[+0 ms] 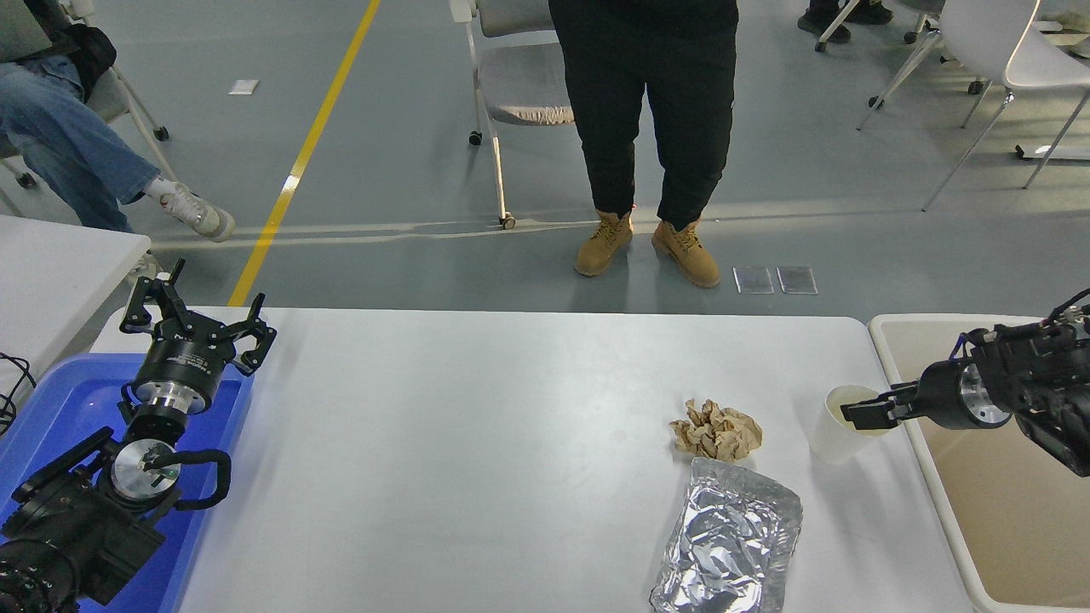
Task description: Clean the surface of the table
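Observation:
The white table surface (477, 443) fills the lower half of the head view. On its right part lie a crumpled brown paper ball (717, 430), a wrinkled sheet of aluminium foil (732, 541) and a white paper cup (828, 441) standing upright. My right gripper (862, 414) comes in from the right edge and its tip sits at the cup's rim, overlapping the cup's opening. My left gripper (192, 319) is parked at the lower left, open and empty.
A beige tub (1005, 511) stands off the table's right edge, under my right arm. A blue tray (51, 409) lies under my left arm. A person in tan boots (647, 243) stands at the far side. A smaller white table (51, 264) is at the left.

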### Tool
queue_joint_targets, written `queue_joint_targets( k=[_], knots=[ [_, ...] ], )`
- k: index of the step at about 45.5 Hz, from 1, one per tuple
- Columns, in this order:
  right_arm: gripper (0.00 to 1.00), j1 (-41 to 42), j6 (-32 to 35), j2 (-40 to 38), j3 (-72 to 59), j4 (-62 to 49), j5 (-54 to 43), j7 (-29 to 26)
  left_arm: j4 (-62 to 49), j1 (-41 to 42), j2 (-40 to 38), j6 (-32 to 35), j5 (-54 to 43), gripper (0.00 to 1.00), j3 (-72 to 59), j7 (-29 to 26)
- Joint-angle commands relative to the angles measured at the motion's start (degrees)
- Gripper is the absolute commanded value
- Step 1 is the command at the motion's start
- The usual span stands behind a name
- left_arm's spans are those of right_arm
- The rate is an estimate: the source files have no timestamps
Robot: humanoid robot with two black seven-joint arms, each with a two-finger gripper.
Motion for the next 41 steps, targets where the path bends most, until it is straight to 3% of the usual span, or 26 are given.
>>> queue_joint_targets(
  k=[1,10,41],
  knots=[
    [0.34,-0.77,0.01,0.79,-0.57,-0.74,-0.13,0.24,0.03,0.00,0.09,0.00,0.00,1.00,0.00,0.00],
    [0.00,-0.94,0.19,0.79,-0.66,-0.74,-0.13,0.32,0.03,0.00,0.00,0.00,0.00,1.00,0.00,0.00],
    [0.00,-0.33,-0.16,0.70,-0.31,-1.35,0.22,0.50,0.03,0.00,0.00,0.00,0.00,1.00,0.00,0.00]
  ],
)
